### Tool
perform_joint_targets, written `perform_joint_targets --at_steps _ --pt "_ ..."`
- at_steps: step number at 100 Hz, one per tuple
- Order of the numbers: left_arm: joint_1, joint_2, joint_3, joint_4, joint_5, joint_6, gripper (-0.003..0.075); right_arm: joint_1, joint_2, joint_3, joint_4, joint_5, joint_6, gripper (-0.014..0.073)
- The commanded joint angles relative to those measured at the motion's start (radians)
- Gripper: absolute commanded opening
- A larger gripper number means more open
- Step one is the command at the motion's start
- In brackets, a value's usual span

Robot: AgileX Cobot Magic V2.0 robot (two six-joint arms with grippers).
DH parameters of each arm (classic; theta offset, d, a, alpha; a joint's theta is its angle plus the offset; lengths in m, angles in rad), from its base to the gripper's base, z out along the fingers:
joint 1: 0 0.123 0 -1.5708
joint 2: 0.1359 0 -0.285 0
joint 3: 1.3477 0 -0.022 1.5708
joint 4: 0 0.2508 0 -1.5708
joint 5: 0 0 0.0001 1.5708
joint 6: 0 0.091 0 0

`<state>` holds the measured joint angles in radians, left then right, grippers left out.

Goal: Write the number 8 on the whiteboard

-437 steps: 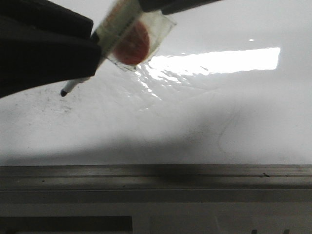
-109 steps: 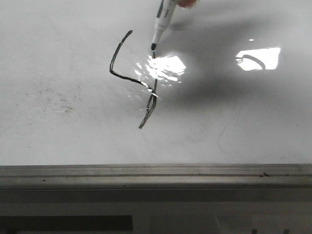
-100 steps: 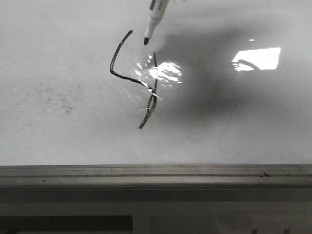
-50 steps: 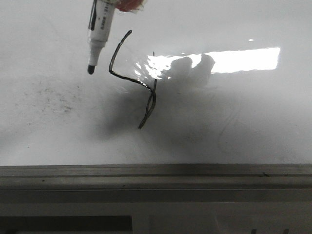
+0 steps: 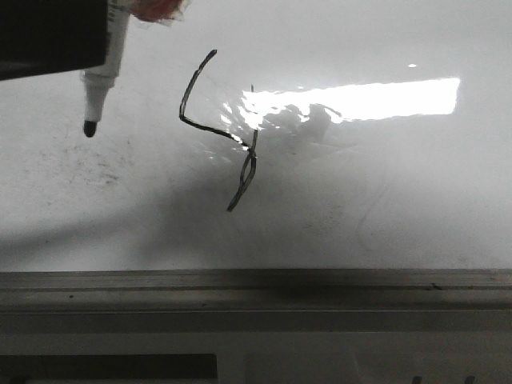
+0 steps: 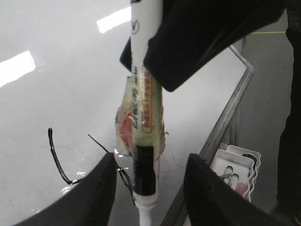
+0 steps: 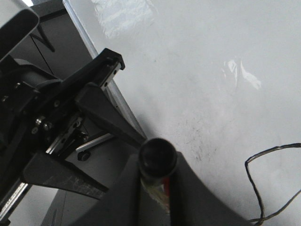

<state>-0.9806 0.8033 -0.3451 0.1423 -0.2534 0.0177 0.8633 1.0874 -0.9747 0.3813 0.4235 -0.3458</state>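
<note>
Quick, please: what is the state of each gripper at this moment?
Left gripper: open, holding nothing.
Right gripper: closed on the marker.

Front view: marker [image 5: 102,76] barrel cut off at top edge, upper part hidden behind dark gripper mass [image 5: 50,36]. Glare [image 5: 352,100] washes out part of the 4's [image 5: 228,132] right stroke. Tray [image 6: 236,165] contents too small to identify.
</note>
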Motion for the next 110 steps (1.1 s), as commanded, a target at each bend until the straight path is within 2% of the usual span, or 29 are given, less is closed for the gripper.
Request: perform_joint_targets --at_steps 1,12,19,26,38,100,105,110 --pt "0.002 0.027 -0.033 -0.036 -0.131 -0.010 0.0303 0.000 -0.014 -0.036 0.026 -0.054 0.003 -0.0043" --pt "0.002 0.068 -0.033 -0.036 -0.142 -0.010 0.0293 0.001 -0.014 -0.036 0.037 -0.066 0.003 -0.0043" --pt "0.002 0.091 -0.033 -0.053 -0.142 -0.010 0.0253 0.001 -0.014 -0.036 0.039 -0.068 0.003 -0.0043" --pt "0.002 0.099 -0.033 -0.121 -0.144 -0.010 0.0172 0.001 -0.014 -0.036 0.052 -0.049 0.003 -0.0043" --pt "0.002 0.103 -0.033 -0.161 -0.144 -0.010 -0.0022 0.000 -0.014 -0.036 0.052 0.001 0.003 -0.0043" --pt "0.000 0.093 -0.033 -0.161 -0.132 -0.010 -0.0020 0.000 0.023 -0.036 0.025 0.013 0.003 -0.0043" --pt "0.000 0.093 -0.033 -0.161 -0.132 -0.010 -0.0002 0.000 0.023 -0.036 0.025 0.019 0.003 -0.0043" --pt "0.000 0.093 -0.033 -0.161 -0.132 -0.010 0.0062 0.000 0.023 -0.036 0.023 0.024 0.003 -0.0043"
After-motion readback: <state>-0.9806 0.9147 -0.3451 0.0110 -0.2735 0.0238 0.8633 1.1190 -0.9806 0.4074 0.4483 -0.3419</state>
